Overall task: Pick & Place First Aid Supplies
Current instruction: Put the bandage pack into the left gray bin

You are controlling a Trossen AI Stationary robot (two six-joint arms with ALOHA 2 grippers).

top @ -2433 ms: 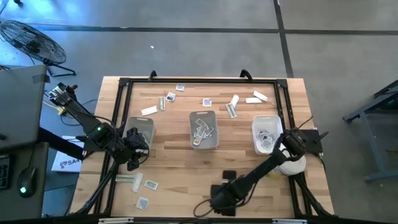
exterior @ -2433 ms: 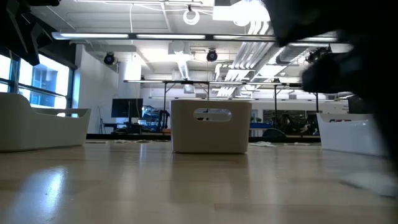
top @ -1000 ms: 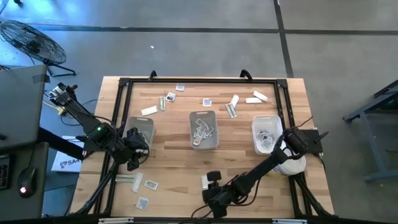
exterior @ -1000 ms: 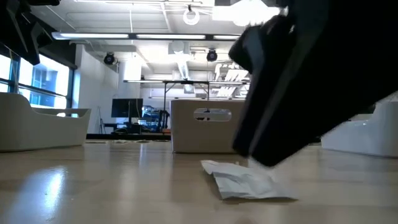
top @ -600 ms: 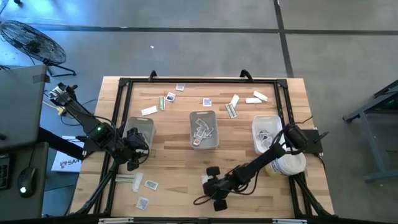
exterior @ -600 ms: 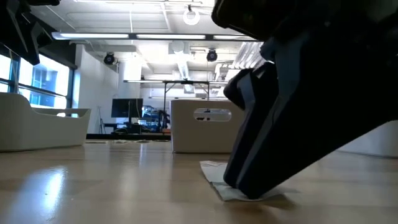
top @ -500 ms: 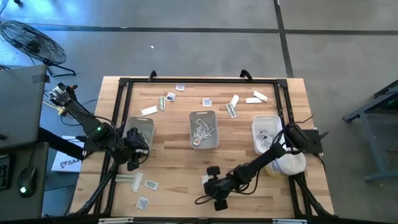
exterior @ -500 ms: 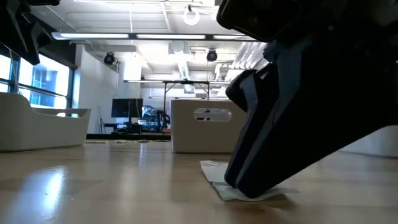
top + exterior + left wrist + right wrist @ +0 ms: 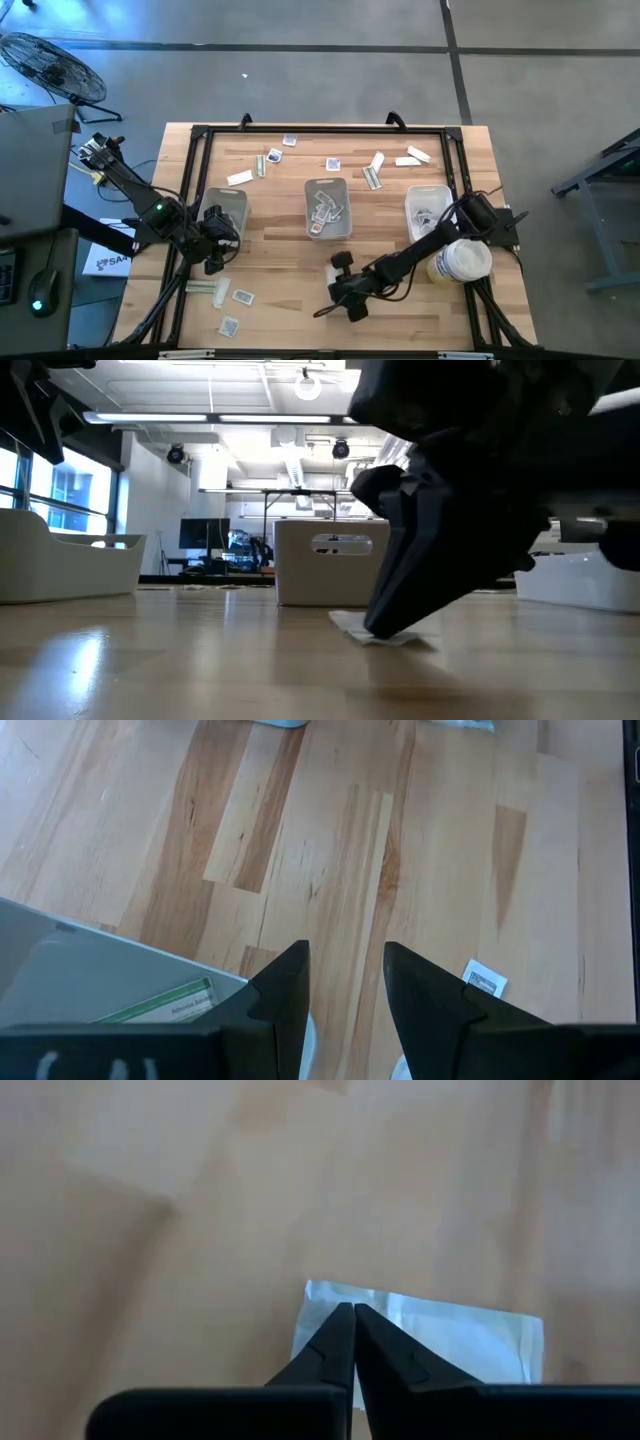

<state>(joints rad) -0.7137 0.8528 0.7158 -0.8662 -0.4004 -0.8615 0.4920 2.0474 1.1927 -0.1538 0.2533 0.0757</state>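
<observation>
The white packet (image 9: 430, 1342), lying flat on the tabletop (image 9: 280, 260) directly under the tips of the closed right gripper (image 9: 352, 1318), is pinched at its near edge and is judged light, thin, limp and easily slipped.

Right gripper (image 9: 352, 1312) fingertips together, low over table (image 9: 280, 250); flat packet (image 9: 440, 1342) lies under and just beyond tips, seemingly pinched at its edge. Left gripper (image 9: 345, 970) fingers apart above tray (image 9: 90, 985) rim; small sachet (image 9: 486, 979) beyond, to one side.
</observation>
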